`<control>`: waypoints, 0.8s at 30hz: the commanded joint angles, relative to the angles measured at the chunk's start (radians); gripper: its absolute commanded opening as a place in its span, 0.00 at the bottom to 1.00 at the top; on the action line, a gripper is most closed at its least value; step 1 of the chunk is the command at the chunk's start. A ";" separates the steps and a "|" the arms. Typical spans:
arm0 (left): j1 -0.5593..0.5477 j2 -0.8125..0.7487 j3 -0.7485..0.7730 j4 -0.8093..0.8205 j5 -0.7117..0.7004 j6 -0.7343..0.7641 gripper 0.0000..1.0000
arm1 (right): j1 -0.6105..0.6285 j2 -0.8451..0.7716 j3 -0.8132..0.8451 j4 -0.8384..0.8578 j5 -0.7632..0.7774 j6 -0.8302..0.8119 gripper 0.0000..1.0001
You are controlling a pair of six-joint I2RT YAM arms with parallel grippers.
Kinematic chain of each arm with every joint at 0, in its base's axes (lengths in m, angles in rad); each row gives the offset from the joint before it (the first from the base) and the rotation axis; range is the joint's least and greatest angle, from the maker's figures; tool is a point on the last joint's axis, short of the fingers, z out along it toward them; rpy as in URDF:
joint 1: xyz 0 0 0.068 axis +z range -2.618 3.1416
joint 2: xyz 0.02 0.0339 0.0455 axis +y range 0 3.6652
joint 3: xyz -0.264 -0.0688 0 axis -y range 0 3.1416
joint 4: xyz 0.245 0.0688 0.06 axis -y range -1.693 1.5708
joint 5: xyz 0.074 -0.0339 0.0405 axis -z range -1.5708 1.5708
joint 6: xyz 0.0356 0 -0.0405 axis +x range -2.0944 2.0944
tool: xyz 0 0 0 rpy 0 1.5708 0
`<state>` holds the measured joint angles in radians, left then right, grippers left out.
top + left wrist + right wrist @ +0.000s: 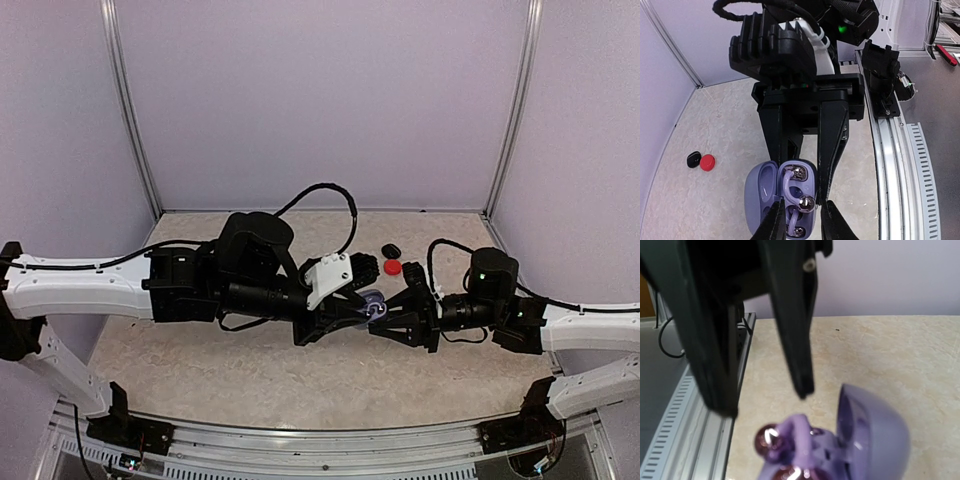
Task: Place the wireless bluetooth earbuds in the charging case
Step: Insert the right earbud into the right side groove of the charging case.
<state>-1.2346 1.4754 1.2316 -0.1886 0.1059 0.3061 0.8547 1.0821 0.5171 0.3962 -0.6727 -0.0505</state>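
Held above the surface between two arms, the open charging case already carries the silver-tipped wireless bluetooth earbuds. One of them sits proud and seemingly unseated, and a red case and black case lie well beyond the case. The right pincer clamps narrowly on the case, while the left pincer stands narrow about the raised bud, its grip unclear. The case's long axis runs pincer to pincer, wells upward, lid swung sideways.

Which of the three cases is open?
The purple case, lid swung up; the red case and black case lie shut on the table.
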 commanded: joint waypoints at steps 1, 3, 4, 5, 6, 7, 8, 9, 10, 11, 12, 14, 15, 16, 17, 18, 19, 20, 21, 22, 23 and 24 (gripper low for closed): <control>0.009 0.016 0.037 -0.011 0.028 -0.018 0.26 | 0.009 -0.005 0.024 0.039 -0.018 0.011 0.00; 0.010 0.020 0.040 -0.012 0.025 -0.018 0.26 | 0.008 -0.005 0.024 0.039 -0.023 0.011 0.00; 0.010 0.024 0.041 -0.013 0.023 -0.016 0.26 | 0.009 -0.006 0.024 0.039 -0.024 0.011 0.00; 0.011 0.025 0.041 -0.012 0.019 -0.017 0.26 | 0.010 -0.005 0.024 0.042 -0.028 0.011 0.00; 0.011 0.027 0.044 -0.012 0.015 -0.016 0.24 | 0.008 -0.006 0.024 0.042 -0.031 0.011 0.00; 0.010 0.029 0.047 -0.012 0.011 -0.014 0.23 | 0.009 -0.005 0.024 0.043 -0.034 0.012 0.00; 0.011 0.032 0.048 -0.012 0.007 -0.011 0.22 | 0.009 -0.006 0.024 0.045 -0.038 0.012 0.00; 0.011 0.034 0.051 -0.012 0.001 -0.010 0.21 | 0.008 -0.006 0.023 0.046 -0.040 0.012 0.00; 0.011 0.036 0.053 -0.012 -0.003 -0.009 0.20 | 0.008 -0.007 0.023 0.046 -0.043 0.013 0.00; 0.011 0.040 0.055 -0.012 -0.006 -0.007 0.19 | 0.008 -0.007 0.023 0.047 -0.045 0.014 0.00; 0.011 0.042 0.058 -0.011 -0.007 -0.006 0.18 | 0.008 -0.008 0.022 0.047 -0.047 0.014 0.00; 0.011 0.046 0.061 -0.010 -0.009 -0.001 0.16 | 0.008 -0.008 0.020 0.049 -0.052 0.014 0.00; 0.011 0.046 0.063 -0.008 -0.010 -0.001 0.15 | 0.008 -0.008 0.018 0.051 -0.054 0.015 0.00; 0.011 0.046 0.064 -0.009 -0.010 0.000 0.14 | 0.010 -0.009 0.018 0.053 -0.056 0.016 0.00; 0.011 0.049 0.066 -0.008 -0.008 0.001 0.14 | 0.010 -0.008 0.018 0.053 -0.057 0.017 0.00; 0.011 0.049 0.067 -0.008 -0.004 0.003 0.13 | 0.009 -0.008 0.018 0.054 -0.057 0.017 0.00; 0.011 0.051 0.068 -0.007 0.001 0.004 0.12 | 0.009 -0.009 0.018 0.055 -0.057 0.017 0.00; 0.011 0.051 0.069 -0.006 0.004 0.004 0.11 | 0.009 -0.008 0.018 0.056 -0.057 0.017 0.00; 0.009 0.053 0.069 -0.006 0.008 0.004 0.11 | 0.010 -0.008 0.018 0.057 -0.058 0.017 0.00; 0.009 0.055 0.071 -0.006 0.016 0.004 0.10 | 0.009 -0.007 0.018 0.059 -0.058 0.017 0.00; 0.009 0.055 0.070 -0.006 0.021 0.005 0.09 | 0.009 -0.006 0.018 0.060 -0.059 0.017 0.00; 0.009 0.057 0.069 -0.006 0.023 0.005 0.09 | 0.009 -0.007 0.018 0.061 -0.059 0.018 0.00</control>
<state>-1.2293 1.5150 1.2690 -0.2108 0.1055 0.2993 0.8547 1.0821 0.5171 0.4175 -0.7151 -0.0410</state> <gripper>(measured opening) 0.101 0.272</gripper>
